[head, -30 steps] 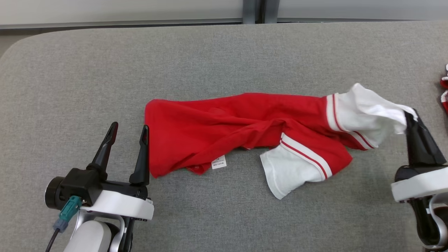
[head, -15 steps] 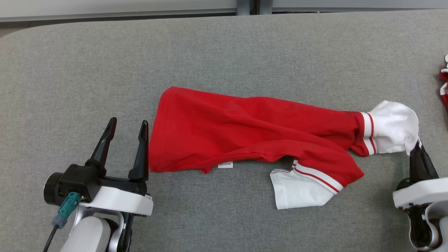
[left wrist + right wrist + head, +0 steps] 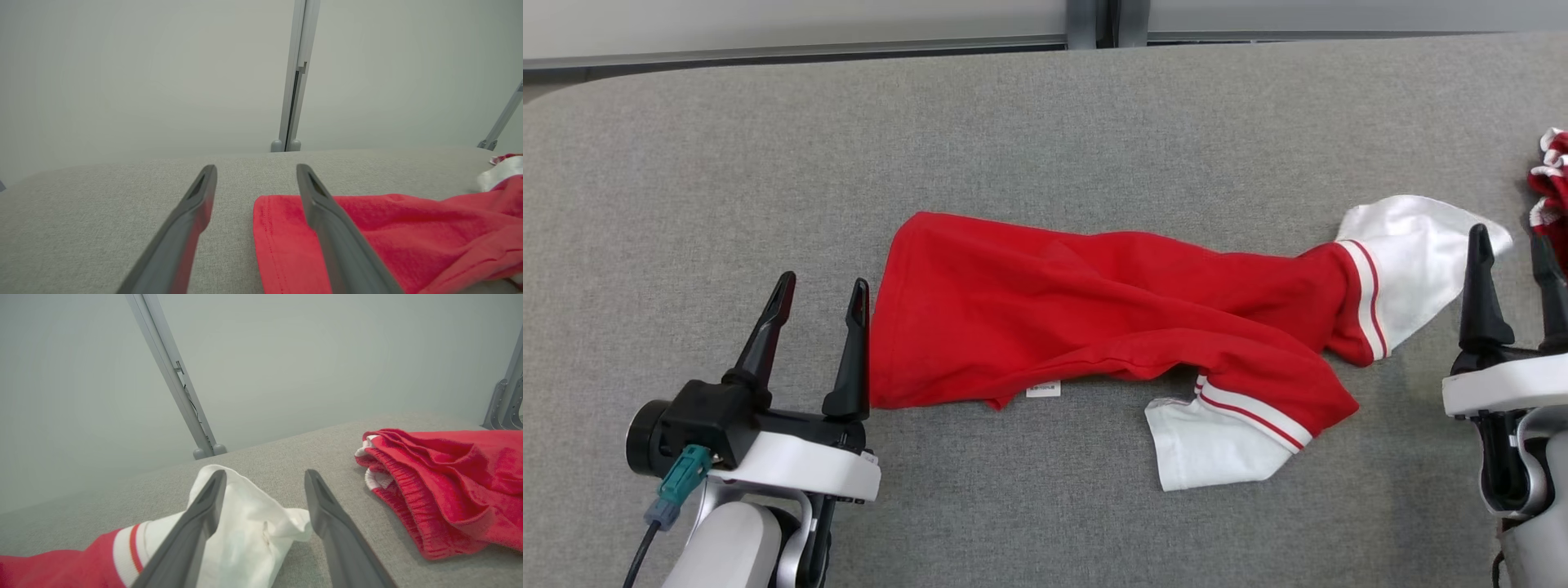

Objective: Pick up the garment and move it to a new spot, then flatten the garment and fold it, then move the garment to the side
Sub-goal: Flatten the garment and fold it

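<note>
A red garment [image 3: 1094, 318] with white, red-striped sleeves lies stretched and creased across the middle of the grey table [image 3: 1045, 122]. Its hem edge [image 3: 278, 241] is next to my left gripper [image 3: 822, 287], which stands open with its inner finger just beside the cloth. One white sleeve [image 3: 1401, 253] reaches right, and its tip [image 3: 253, 531] lies loose between the fingers of my right gripper [image 3: 1512, 241], which is open. The other white sleeve [image 3: 1217, 445] lies toward the front.
A second red garment [image 3: 445, 486] with white trim lies bunched at the table's right edge [image 3: 1550, 175], just right of my right gripper. A pale wall with a grey post [image 3: 292, 81] stands behind the table.
My right gripper has opened and let go of the white sleeve, which now lies on the table. Before that it pulled the garment out to the right, straightening it. The camera shifted slightly.
</note>
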You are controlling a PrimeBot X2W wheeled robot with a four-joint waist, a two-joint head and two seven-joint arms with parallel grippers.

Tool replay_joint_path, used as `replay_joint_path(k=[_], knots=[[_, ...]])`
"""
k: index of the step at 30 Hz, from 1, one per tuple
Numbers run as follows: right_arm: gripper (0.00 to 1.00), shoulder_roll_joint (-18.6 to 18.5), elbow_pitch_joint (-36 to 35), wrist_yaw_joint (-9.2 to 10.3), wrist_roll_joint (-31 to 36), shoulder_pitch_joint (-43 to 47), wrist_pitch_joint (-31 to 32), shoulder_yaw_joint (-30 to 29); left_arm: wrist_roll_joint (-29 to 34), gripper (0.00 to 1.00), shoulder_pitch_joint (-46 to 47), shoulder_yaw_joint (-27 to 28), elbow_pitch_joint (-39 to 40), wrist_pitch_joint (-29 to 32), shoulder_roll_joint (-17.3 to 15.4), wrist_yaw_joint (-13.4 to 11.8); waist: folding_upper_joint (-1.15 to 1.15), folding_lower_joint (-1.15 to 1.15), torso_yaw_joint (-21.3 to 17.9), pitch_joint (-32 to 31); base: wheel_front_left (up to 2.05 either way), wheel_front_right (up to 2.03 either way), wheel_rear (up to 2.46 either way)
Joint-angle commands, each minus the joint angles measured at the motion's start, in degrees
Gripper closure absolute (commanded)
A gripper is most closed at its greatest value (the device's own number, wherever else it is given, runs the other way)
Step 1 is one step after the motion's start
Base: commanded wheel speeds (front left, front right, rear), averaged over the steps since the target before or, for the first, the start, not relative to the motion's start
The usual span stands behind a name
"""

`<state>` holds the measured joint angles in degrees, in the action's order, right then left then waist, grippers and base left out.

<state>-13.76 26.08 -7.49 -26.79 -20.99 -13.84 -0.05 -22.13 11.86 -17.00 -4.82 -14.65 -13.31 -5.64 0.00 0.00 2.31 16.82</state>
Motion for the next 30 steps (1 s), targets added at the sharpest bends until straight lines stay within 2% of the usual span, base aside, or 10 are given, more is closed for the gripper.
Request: replay_joint_path(k=[1,5,17,23,30], knots=[[0.0,-0.44,-1.79,0.0,1.21,0.16,-0.62,-0.1,-0.25,0.0,-0.34,0.28,-0.18,-0.12,-0.26,-0.29,0.0,0.0,-0.15,-0.69,0.0,0.0,0.0],[0.0,-0.19,-7.69,0.0,4.42,2.23,-0.67,0.23,-0.6,0.0,-1.15,0.47,-0.12,-0.21,-0.28,-0.55,0.0,0.0,-0.44,-2.43,0.0,0.0,0.0],[0.0,3.24,-26.2,0.0,12.44,15.3,10.53,2.42,-1.0,0.0,-5.23,0.12,0.1,0.22,-0.96,-1.56,0.0,0.0,-0.96,-8.04,0.0,0.0,0.0],[0.0,4.89,-30.47,0.0,13.28,20.89,13.72,3.43,-1.46,0.0,-8.05,0.13,0.64,0.9,-1.56,-2.36,0.0,0.0,-1.37,-10.73,0.0,0.0,0.0],[0.0,6.21,-32.62,0.0,13.0,23.46,15.42,3.04,-1.47,0.0,-9.95,0.06,1.87,1.83,-2.22,-3.05,0.0,0.0,-1.14,-11.61,0.0,0.0,0.0]])
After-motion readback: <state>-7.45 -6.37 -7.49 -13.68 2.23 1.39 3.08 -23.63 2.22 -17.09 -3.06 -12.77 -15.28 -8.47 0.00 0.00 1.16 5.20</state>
